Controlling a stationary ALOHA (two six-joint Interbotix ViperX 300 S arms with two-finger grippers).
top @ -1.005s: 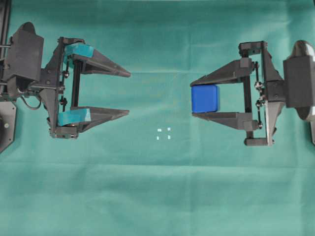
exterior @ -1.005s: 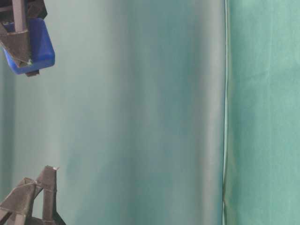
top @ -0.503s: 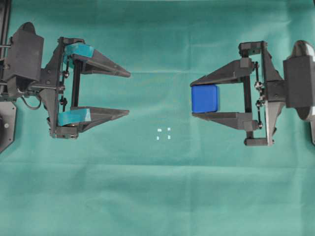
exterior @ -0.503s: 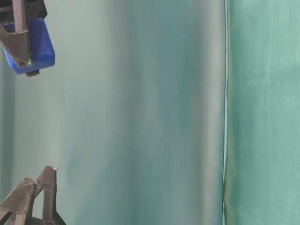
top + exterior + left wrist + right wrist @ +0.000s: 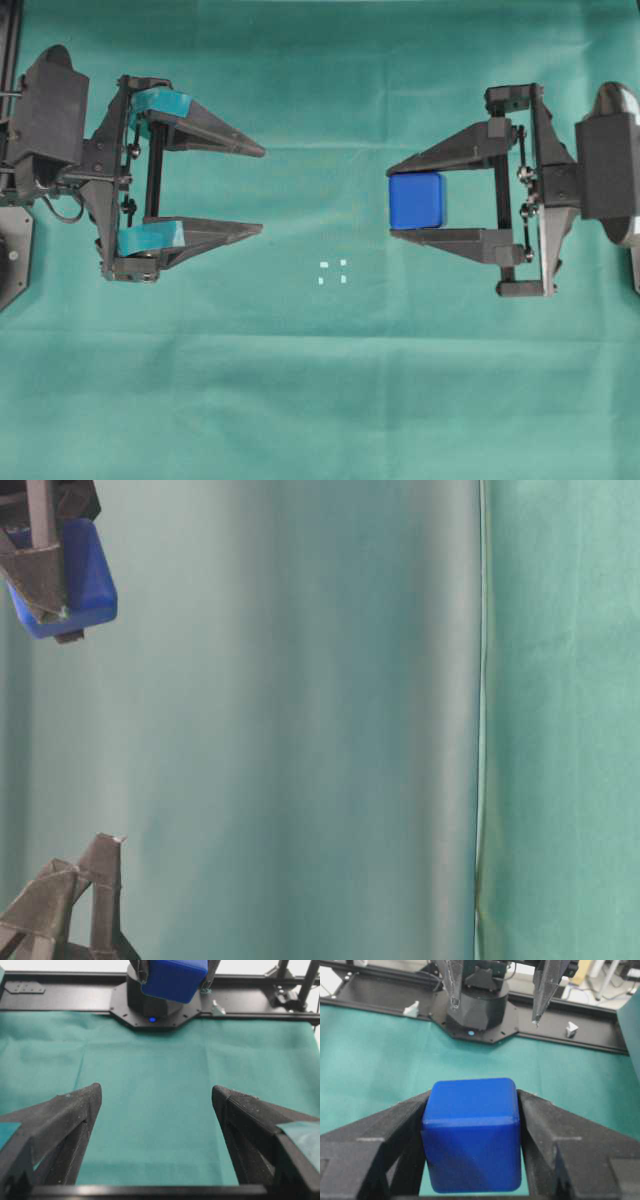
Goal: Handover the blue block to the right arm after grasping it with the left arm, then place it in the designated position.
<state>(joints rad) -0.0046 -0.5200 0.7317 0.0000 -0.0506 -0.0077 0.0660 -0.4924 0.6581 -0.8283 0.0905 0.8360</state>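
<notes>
While the right gripper (image 5: 392,200) pinched the blue block (image 5: 417,201) btwn its two tips, up off the green cloth (image 5: 320,380), the left gripper (image 5: 262,190) sat wide w/ nothing in it, well apart.

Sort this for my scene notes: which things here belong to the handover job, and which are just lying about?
Job:
- blue block, in the right gripper
- left gripper, open and empty
- four white marks of the designated position

Just there:
- green cloth
- black frame rail
</notes>
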